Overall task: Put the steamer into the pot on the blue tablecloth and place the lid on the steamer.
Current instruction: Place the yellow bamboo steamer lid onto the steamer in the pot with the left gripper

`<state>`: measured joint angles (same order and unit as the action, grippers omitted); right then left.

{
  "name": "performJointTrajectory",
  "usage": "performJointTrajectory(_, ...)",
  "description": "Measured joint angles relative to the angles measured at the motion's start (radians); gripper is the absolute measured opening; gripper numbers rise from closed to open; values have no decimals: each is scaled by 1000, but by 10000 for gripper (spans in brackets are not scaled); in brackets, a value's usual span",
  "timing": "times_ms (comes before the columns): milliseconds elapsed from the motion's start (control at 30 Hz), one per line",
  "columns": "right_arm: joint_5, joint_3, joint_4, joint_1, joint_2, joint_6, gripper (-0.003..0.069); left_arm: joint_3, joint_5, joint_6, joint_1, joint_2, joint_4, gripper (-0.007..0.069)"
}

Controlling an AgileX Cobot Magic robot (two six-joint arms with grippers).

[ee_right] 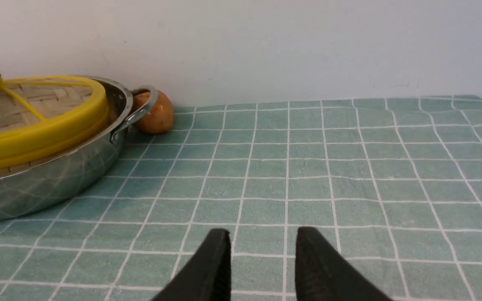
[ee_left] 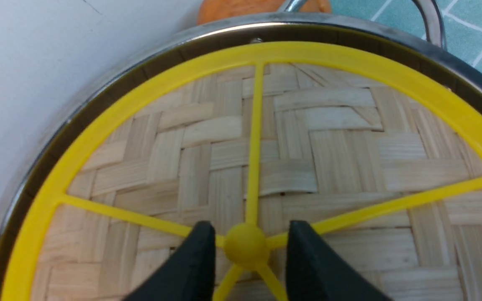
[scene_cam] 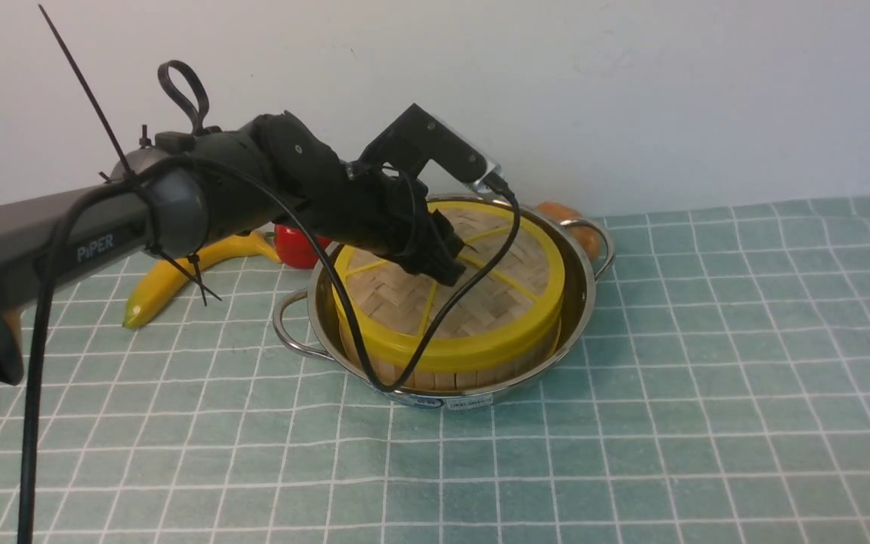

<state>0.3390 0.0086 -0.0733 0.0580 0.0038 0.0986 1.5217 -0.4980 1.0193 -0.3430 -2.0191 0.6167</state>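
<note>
Fingers (ee_left: 201, 259) of the left gripper (ee_left: 247, 251) are standing slightly apart on both sides of the lid's (ee_left: 316, 138) yellow knob, with small gaps. In the front view, the lid is lying on the steamer (scene_cam: 450, 370) inside the pot (scene_cam: 578, 302), on the blue tablecloth (scene_cam: 707, 378). In the right wrist view, the right gripper (ee_right: 262, 267) is hanging open and empty over the cloth.

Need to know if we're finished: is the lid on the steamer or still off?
On. The lid sits flat atop the steamer inside the pot; left gripper straddles its knob with gaps.
</note>
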Motion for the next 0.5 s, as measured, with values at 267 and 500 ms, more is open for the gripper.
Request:
performJointTrajectory(267,0,0,0,0,0,0,240,0,-55,4,0,71,-4,459)
performJointTrajectory(500,0,0,0,0,0,0,240,2,-82,-68,19,343,-4,493)
